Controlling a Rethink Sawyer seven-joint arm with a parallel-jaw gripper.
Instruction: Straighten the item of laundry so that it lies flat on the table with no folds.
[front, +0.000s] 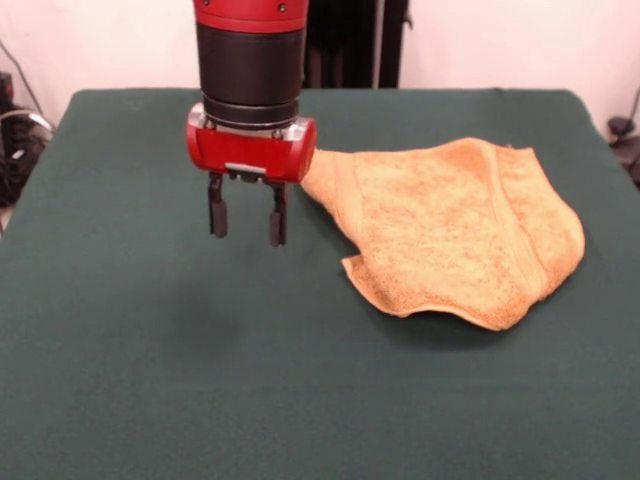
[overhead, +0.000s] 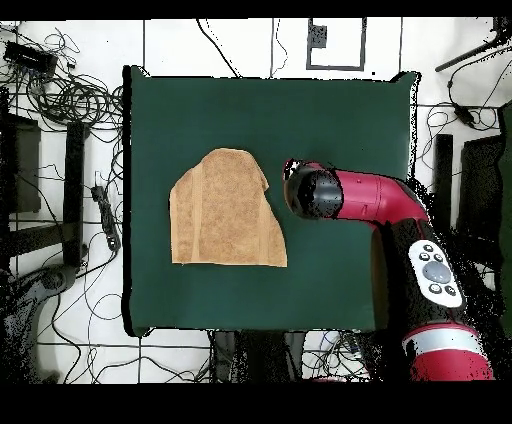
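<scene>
The mustard towel (front: 455, 230) lies on the green table (front: 150, 380), right of centre in the front view, bunched into a lopsided shape with one side folded over and its edges curling. From above, the towel (overhead: 225, 212) sits left of centre, its top narrowed and rounded. My gripper (front: 247, 220) hangs above the cloth-covered table just left of the towel's nearest corner, open, with nothing between its two black fingers. In the overhead view the arm's wrist (overhead: 312, 192) covers the gripper, just right of the towel.
The arm (overhead: 400, 215) reaches in from the lower right of the overhead view. Cables and stands (overhead: 70, 100) lie on the floor around the table. Bare green cloth stretches in front of and left of the towel in the front view.
</scene>
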